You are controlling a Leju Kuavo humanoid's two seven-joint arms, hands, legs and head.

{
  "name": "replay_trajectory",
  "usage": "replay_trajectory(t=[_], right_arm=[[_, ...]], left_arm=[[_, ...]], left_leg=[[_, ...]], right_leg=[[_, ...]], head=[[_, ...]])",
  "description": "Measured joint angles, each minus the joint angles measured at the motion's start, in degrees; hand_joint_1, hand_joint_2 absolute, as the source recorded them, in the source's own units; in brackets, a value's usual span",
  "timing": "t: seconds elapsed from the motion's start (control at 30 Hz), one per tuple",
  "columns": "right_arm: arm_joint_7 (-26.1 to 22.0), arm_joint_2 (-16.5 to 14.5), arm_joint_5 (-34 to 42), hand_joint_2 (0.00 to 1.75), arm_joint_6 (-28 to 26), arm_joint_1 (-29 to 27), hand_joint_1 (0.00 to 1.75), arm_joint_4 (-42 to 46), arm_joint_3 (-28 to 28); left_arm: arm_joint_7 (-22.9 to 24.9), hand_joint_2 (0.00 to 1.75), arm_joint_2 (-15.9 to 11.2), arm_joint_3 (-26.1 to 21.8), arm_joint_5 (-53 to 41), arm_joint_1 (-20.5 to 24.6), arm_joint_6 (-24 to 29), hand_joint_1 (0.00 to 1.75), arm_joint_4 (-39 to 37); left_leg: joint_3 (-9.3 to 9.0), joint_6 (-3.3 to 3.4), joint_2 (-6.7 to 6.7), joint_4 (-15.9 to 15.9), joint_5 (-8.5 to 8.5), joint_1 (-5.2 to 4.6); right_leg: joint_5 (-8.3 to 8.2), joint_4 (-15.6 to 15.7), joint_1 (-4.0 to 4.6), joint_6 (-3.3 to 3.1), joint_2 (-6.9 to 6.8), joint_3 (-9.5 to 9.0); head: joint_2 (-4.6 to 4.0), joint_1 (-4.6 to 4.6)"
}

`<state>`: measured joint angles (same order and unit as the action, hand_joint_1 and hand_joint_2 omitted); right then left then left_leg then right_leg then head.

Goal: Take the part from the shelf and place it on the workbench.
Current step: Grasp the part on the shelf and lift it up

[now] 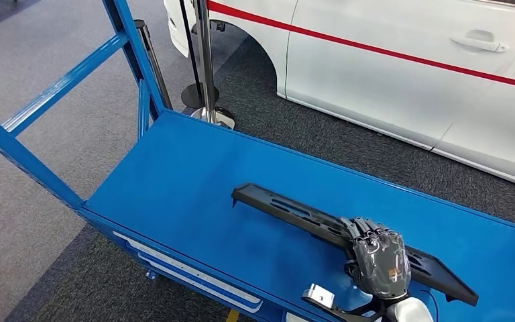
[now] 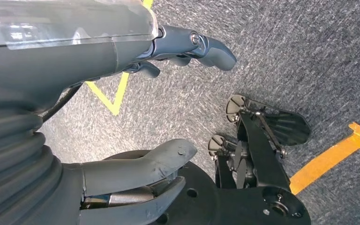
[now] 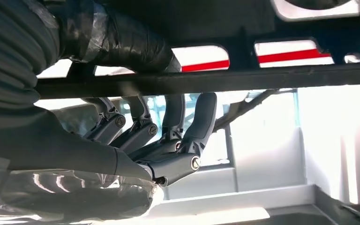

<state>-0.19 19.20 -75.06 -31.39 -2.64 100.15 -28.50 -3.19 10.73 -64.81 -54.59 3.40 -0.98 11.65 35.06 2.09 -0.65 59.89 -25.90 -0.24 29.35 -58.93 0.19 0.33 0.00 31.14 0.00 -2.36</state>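
While gripped near its middle by the right robot hand (image 1: 377, 258), the long black part (image 1: 295, 213) stretches diagonally over the blue desk (image 1: 181, 174), slotted length running up and away to the left of the hand, shorter length poking out past the hand to the right. Looks to be held up clear of the desk top. Fingers (image 3: 187, 136) curled over the far edge of the part's bar (image 3: 243, 79) in the right wrist view, thumb side under it, so clamped on the part rather than loose. Red stripe of the white car (image 1: 402, 67) peeking through the part's slots in that same view.

Left robot hand (image 2: 159, 108) hanging low over grey carpet (image 2: 309, 51), fingers spread apart, nothing held, thick thumb (image 2: 140, 164) well separated from the darker fingers (image 2: 206, 47). Yellow floor tape (image 2: 108, 93) and an orange strip (image 2: 333, 154) beneath.

Blue shelf frame (image 1: 60, 84) rising off the left end of the desk, chrome stanchion post (image 1: 206, 60) just behind the desk's far corner, white car beyond that. Part held toward the right half of the desk, well apart from the shelf frame.
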Motion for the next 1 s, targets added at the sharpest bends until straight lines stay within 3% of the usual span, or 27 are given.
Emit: replay_trajectory(t=[0.37,0.5,0.57,0.67,0.7,0.73,0.77,0.83,0.9,1.0], right_arm=[[0.41,1.31,-6.31,1.75,-4.43,-1.13,1.75,4.33,2.63],[0.08,2.36,-7.05,1.75,-4.44,-0.83,1.75,6.22,3.27],[0.02,2.89,-7.13,1.75,-4.45,-0.75,1.75,6.69,3.36],[0.02,3.72,-6.95,1.75,-4.46,-0.70,1.75,6.80,3.37],[0.02,3.91,-6.86,1.75,-4.46,-0.71,1.75,6.80,3.37],[0.02,4.07,-6.81,1.75,-4.46,-0.72,1.75,6.79,3.36],[0.02,4.19,-6.79,1.75,-4.46,-0.71,1.75,6.79,3.36],[0.02,4.39,-6.77,1.75,-4.46,-0.61,1.75,6.79,3.36],[0.02,4.52,-6.74,1.75,-4.51,-0.50,1.75,6.84,3.36],[0.04,4.62,-6.71,1.75,-4.61,-0.38,1.75,6.93,3.34]], left_arm=[[0.01,1.75,-0.08,-0.04,-0.42,0.09,0.15,0.00,0.00],[0.11,1.75,-0.13,-0.11,-0.42,0.14,0.25,0.00,0.00],[0.20,1.75,-0.09,-0.13,-0.40,0.22,0.26,0.00,0.00],[0.35,1.75,-0.08,-0.16,-0.34,0.29,0.30,0.00,0.00],[0.38,1.75,-0.09,-0.19,-0.33,0.29,0.31,0.00,0.00],[0.40,1.75,-0.09,-0.20,-0.32,0.29,0.32,0.00,0.00],[0.41,1.75,-0.08,-0.21,-0.32,0.29,0.32,0.00,0.00],[0.42,1.75,-0.08,-0.23,-0.31,0.31,0.32,0.00,0.00],[0.42,1.75,-0.08,-0.24,-0.31,0.34,0.34,0.00,0.00],[0.42,1.75,-0.09,-0.26,-0.32,0.28,0.38,0.00,0.01]], left_leg=[[0.15,0.25,0.00,0.22,-0.15,-0.33],[0.07,0.84,0.03,-0.06,0.14,-0.40],[-0.12,1.37,0.15,-0.90,0.88,0.00],[0.16,1.74,0.28,-1.39,1.43,0.22],[0.35,1.67,0.30,-1.36,1.53,0.24],[0.54,1.53,0.31,-1.30,1.64,0.28],[0.75,1.37,0.32,-1.21,1.77,0.36],[1.20,0.94,0.27,-0.85,2.04,0.60],[1.60,0.25,0.13,-0.56,2.43,0.65],[1.93,-1.11,-0.12,-0.67,3.42,0.58]], right_leg=[[-0.06,0.04,-0.43,0.24,0.00,0.01],[-0.11,0.16,-0.56,0.76,0.02,-0.10],[1.38,-1.10,-0.55,1.16,0.03,0.23],[7.36,-9.80,-0.86,1.69,0.03,3.47],[8.55,-12.68,-1.04,1.89,0.02,4.49],[8.62,-13.96,-1.24,2.08,0.02,4.77],[7.56,-13.10,-1.44,2.27,0.01,4.01],[4.15,-6.03,-1.90,2.64,0.03,-0.05],[2.00,-0.23,-1.79,2.55,0.29,-3.08],[1.20,0.66,-1.42,1.49,0.56,-2.71]], head=[[0.00,0.00],[0.00,-0.01],[0.00,0.01],[0.00,0.02],[0.00,0.03],[0.00,0.02],[0.00,0.02],[0.00,0.02],[0.00,0.01],[0.00,-0.01]])
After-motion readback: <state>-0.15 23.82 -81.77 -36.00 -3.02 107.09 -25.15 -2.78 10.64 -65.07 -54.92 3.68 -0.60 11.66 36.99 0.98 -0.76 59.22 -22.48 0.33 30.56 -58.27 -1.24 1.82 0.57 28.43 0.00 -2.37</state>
